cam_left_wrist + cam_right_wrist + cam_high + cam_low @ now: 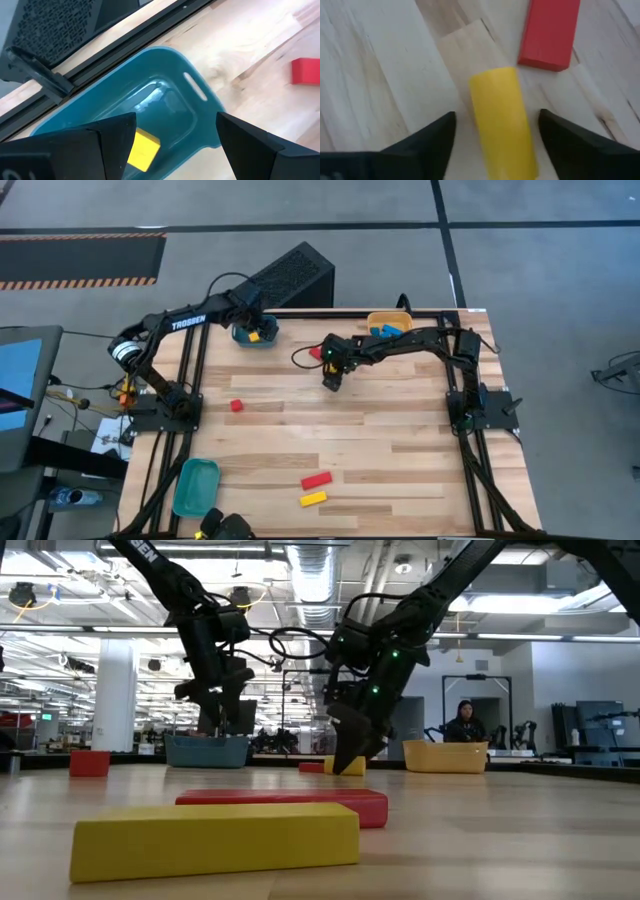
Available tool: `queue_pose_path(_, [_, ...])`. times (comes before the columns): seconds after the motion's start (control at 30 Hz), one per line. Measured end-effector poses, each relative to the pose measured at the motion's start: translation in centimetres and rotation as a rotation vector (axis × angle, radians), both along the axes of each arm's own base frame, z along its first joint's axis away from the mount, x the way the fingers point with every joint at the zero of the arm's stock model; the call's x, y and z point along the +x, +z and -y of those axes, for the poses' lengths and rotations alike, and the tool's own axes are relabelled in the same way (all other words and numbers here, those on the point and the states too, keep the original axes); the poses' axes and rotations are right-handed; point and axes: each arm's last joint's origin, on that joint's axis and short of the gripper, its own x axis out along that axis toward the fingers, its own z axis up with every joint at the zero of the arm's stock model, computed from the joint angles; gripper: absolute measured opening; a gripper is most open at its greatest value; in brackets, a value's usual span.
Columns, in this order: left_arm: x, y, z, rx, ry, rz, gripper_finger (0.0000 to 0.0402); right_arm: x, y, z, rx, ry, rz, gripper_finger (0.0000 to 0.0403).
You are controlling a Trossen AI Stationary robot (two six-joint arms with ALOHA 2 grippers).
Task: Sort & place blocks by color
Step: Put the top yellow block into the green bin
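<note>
My right gripper point(497, 116) points down at the table's far middle, open, with one finger on each side of a yellow block point(503, 122) that lies flat on the wood; a narrow gap shows on both sides. A red block point(550, 31) lies just beyond it. My left gripper point(175, 120) hangs open above a teal bin point(165, 70) at the far left, where a yellow cube point(143, 149) rests on the bin's floor. An orange bin point(388, 323) at the far edge holds blue blocks point(388, 331).
A red cube point(237, 405) lies left of centre. Near the front edge lie a red bar point(316, 479) and a yellow bar point(313, 499). A second teal bin point(195, 485) stands at the front left. A black box point(292, 275) sits behind the table.
</note>
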Motion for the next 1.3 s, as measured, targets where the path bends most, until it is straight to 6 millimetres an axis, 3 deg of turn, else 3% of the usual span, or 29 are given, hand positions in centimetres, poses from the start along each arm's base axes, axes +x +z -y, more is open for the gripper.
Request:
queue_pose_path(0.27, [1.2,2.4,0.5,0.03,-0.055,0.086,0.0261,-0.4,0.4,-0.2,0.016,0.007,-0.019,0.0115])
queue_pose_path(0.4, [1.6,3.7,1.0,0.087,-0.103,0.119,0.0261,-1.2,2.3,-0.3,0.07,0.024,0.003,0.0113])
queue_pose_path(0.53, [2.1,4.1,1.3,0.061,-0.143,0.196,0.0261,-1.8,6.7,-0.1,-0.023,0.056,0.133,0.0113])
queue_pose_path(0.73, [4.3,5.0,2.6,-0.071,-0.308,0.488,0.0261,-3.2,12.6,-0.3,-0.237,0.092,0.291,0.0113])
queue_pose_path(0.83, [5.9,6.0,3.6,-0.04,-0.447,0.61,0.0261,-3.8,14.7,-0.4,-0.271,0.084,0.376,0.0113])
queue_pose_path(1.07, [9.4,7.7,7.3,0.214,-0.725,0.703,0.0261,-4.9,18.1,-0.9,-0.299,0.047,0.533,0.0113])
queue_pose_path(1.3, [10.5,8.5,8.5,0.321,-0.63,0.733,0.0261,-5.2,19.1,-2.0,-0.372,0.128,0.547,0.0113])
